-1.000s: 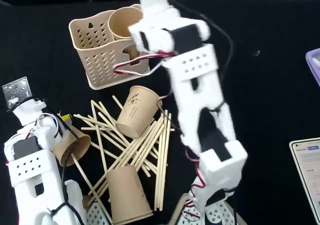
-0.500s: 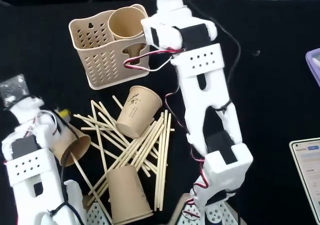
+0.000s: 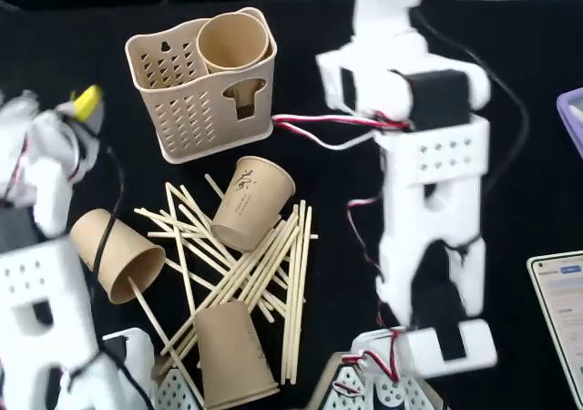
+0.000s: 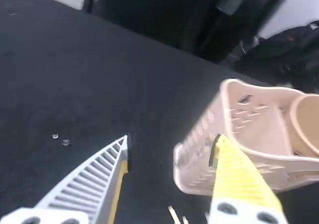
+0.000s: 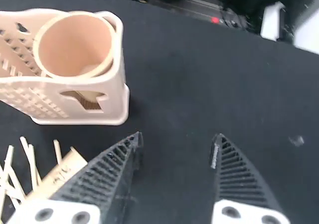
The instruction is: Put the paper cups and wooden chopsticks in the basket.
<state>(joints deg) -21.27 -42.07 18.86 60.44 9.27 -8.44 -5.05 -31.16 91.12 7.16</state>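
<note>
Right tool (image 5: 177, 136) has swung right, off basket (image 3: 196, 118); we log both tools spread, empty; basket nearest left tool (image 4: 171, 138).

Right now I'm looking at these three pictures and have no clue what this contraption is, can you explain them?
These are two small robot arms, a left arm and a right arm, at a black table. One picture looks down from above; the other two come from a camera on each arm's wrist, showing its pincer-like tool. The left tool and the right tool are both open and hold nothing. On the table stands a beige basket with one paper cup inside. Three more cups lie among scattered wooden chopsticks.
</note>
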